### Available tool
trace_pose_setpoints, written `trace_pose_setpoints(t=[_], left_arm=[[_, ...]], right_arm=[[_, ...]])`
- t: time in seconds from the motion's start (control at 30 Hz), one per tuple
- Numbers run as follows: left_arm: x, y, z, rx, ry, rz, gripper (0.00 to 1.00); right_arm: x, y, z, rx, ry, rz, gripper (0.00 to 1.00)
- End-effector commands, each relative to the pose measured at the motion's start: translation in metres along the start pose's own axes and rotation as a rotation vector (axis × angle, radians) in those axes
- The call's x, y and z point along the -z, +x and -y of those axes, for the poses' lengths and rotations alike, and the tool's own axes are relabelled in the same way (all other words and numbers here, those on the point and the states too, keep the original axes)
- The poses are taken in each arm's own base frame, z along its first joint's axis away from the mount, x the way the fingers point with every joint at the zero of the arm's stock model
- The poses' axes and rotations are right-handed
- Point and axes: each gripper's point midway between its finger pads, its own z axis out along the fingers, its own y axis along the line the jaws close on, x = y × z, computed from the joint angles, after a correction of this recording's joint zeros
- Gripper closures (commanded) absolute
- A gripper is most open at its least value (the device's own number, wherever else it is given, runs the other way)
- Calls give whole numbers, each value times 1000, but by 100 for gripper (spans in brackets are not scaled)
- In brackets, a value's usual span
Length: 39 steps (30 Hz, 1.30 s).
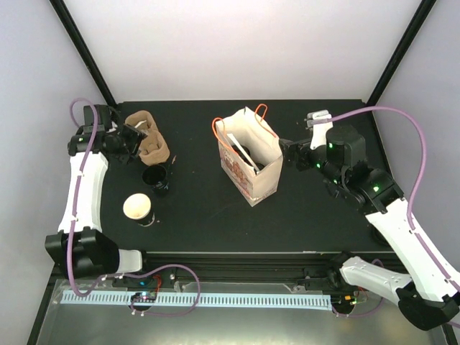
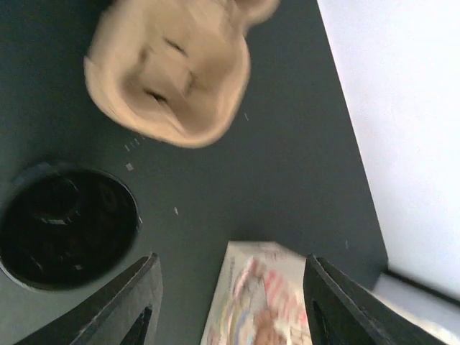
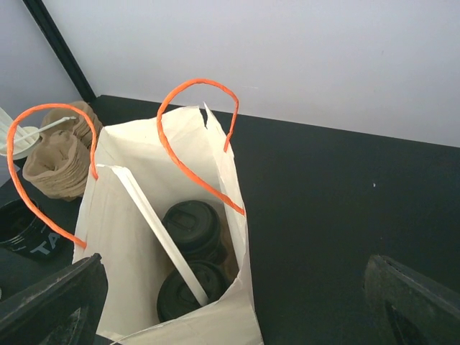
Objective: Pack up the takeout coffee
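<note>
Takeout coffee on table: one small black paper cup, open at the top, upright, just beside the brown moulded-pulp carriers (image 1: 147,140), and another with a cream top in front.
Coffee already packed: two lidded black cups (image 3: 192,226), low inside the printed paper bag with orange handles (image 1: 248,158).
Left hand (image 2: 231,287): part open and empty, on the nearer arm. The open cup lies outside its fingers, off to one side.
Right hand (image 3: 235,287): spread wide and empty, just beside the bag.
Likely need: shift the left hand sideways over the cup.
Table (image 1: 302,215): black.
</note>
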Motion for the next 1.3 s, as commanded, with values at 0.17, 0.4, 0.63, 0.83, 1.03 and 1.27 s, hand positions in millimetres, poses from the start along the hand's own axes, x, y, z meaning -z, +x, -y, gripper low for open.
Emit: trace_pose_setpoints(t=[0.17,0.4,0.63,0.83,1.03,1.27], left_arm=[[-14,-84,-22,418,-140,365,44],[-40,-126,-17,535,-175,443,46],[-64,-154,-13,619,-226,483,57],[-82,-156,-30,730,-273,506,61],[-107,-163,-28,755,-261,482,60],[-132,-157,-24,812,-252,425,60]], right_arm=[[11,3,2,2,-9,9,0],[9,1,2,-10,-6,17,0],[6,2,5,-6,15,13,0],[2,0,7,-1,29,7,0],[-3,-1,7,11,39,-5,0],[-9,-1,6,21,41,-17,0]])
